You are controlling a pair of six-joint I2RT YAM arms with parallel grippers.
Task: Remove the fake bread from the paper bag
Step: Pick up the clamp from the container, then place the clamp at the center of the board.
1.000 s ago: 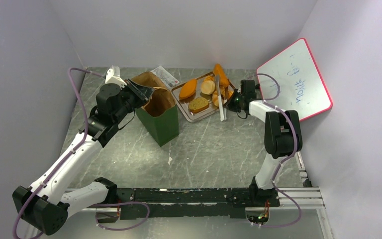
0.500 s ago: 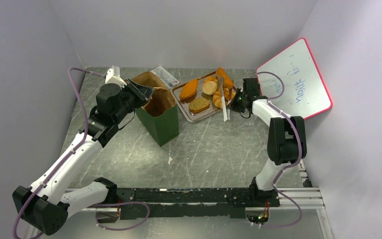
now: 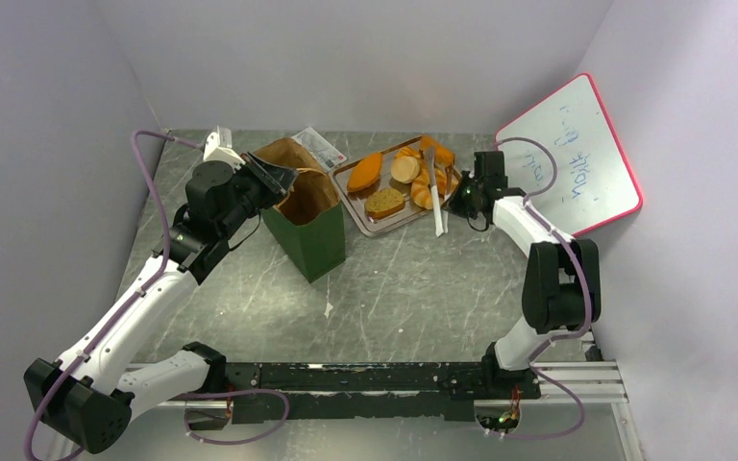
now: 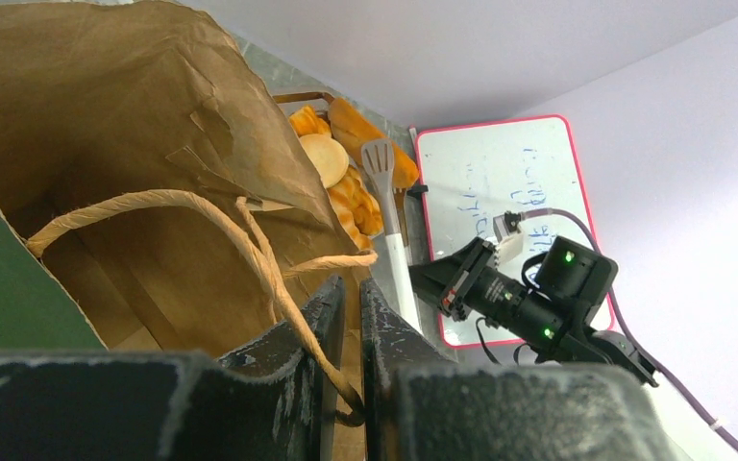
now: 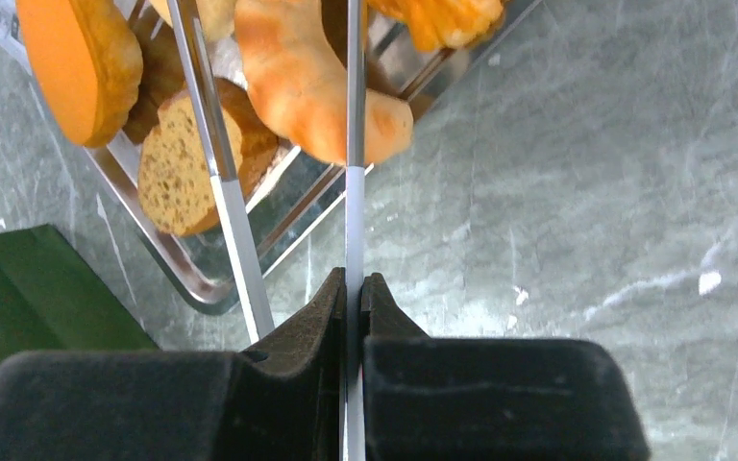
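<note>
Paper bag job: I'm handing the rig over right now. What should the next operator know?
Left gripper: shut on the paper bag by its handle; bag upright, mouth open.
Right gripper: shut on a pair of tongs, whose head is over the tray.
Bread: several pieces lie on the tray beside the bag.
Done: no bread shows inside the bag, though its bottom is hidden.
Left: check the bag's bottom, then let go.

One dark green paper bag (image 3: 309, 235), one metal tray (image 3: 354, 206), one pair of white-handled tongs (image 3: 435, 206), one pink-framed whiteboard (image 3: 577, 158) and at least five orange toy bread pieces (image 3: 365, 171) are counted.
</note>
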